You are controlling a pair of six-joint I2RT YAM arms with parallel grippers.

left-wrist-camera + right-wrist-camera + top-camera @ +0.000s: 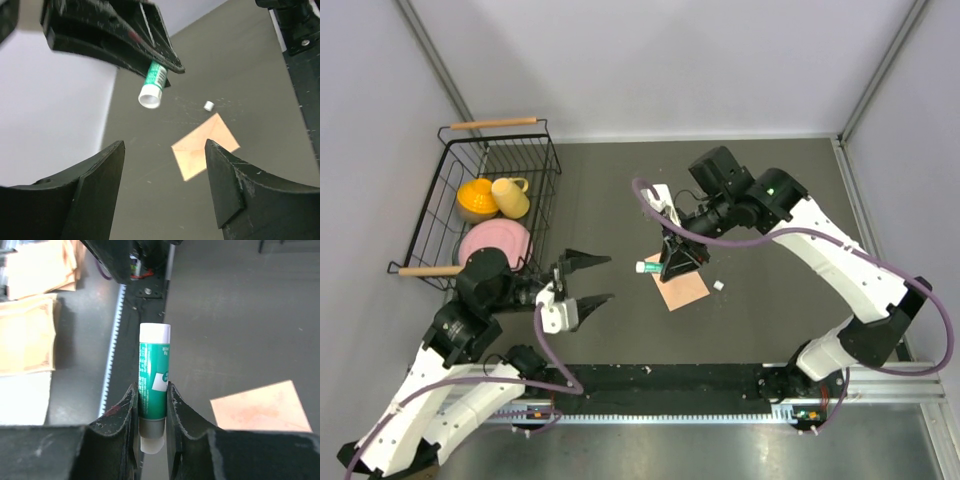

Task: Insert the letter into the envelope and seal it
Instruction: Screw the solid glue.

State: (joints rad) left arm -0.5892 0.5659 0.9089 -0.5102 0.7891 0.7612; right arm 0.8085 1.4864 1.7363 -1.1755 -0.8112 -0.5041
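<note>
The envelope (pixel 681 290), a flat peach-pink rectangle, is shown lying on the dark table (pixel 780 190) just right of the table's centre, turned so that its corners point roughly toward 12, 3, 6 and 9 o'clock. In the left wrist view the envelope (pixel 205 146) is seen flat and untouched, with fold lines across its face. Its far corner is overlapped in the top view by the right gripper (pixel 678 262), which is positioned above it.

The right gripper (pixel 152 390) is closed narrowly on a white-and-green glue stick (pixel 153 377), pinched across its green barrel between the 2 fingers. In the top view the glue stick (pixel 648 266) is held level at about 10 o'clock from the envelope, its white end directed toward 9 o'clock.

A small white piece (pixel 718 286) is seen on the table at 3 o'clock from the envelope, just beside its edge.

The left gripper (pixel 610 277) is found at 9 o'clock from the envelope, well apart from it, with its jaws spread wide and nothing between them.

A black wire basket (pixel 552 170) is placed at 10 o'clock, at the table's left edge; 2 yellow cups (pixel 495 197) and 1 pink plate (pixel 495 243) are contained in it.
</note>
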